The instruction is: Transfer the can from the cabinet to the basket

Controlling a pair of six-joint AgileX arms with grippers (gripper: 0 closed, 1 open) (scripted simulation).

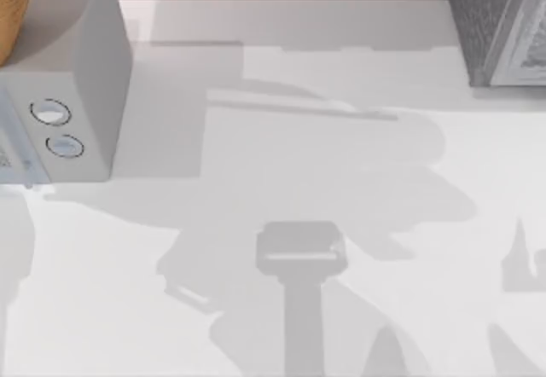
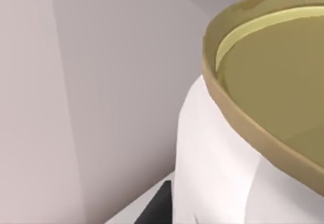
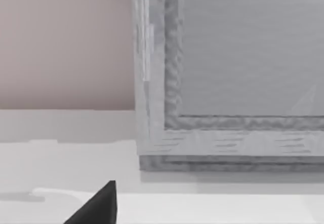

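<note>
At about ten o'clock in the top view, the orange-brown basket [image 1: 12,10] shows as a curved sliver at the far-left edge. It sits on or behind the pale grey box with two round dials [image 1: 81,78]; which of the two cannot be told. The white table [image 1: 281,164] spreads across the middle, crossed by soft shadows of the arms.

At about two o'clock in the top view stands the dark grey speckled cabinet [image 1: 482,19], its lighter front panel [image 1: 533,53] toward the right edge.

In the left wrist view the can [image 2: 217,173] sits very close to the camera, white side and dull gold top [image 2: 278,72] toward the lens, with pale grey walls behind it and a dark shape just under its lower edge. Whether the left gripper holds it cannot be told.

The right wrist view faces the cabinet's pale front panel [image 3: 248,51], with one black fingertip [image 3: 101,203] of the right gripper low above the table; its state cannot be told.
</note>
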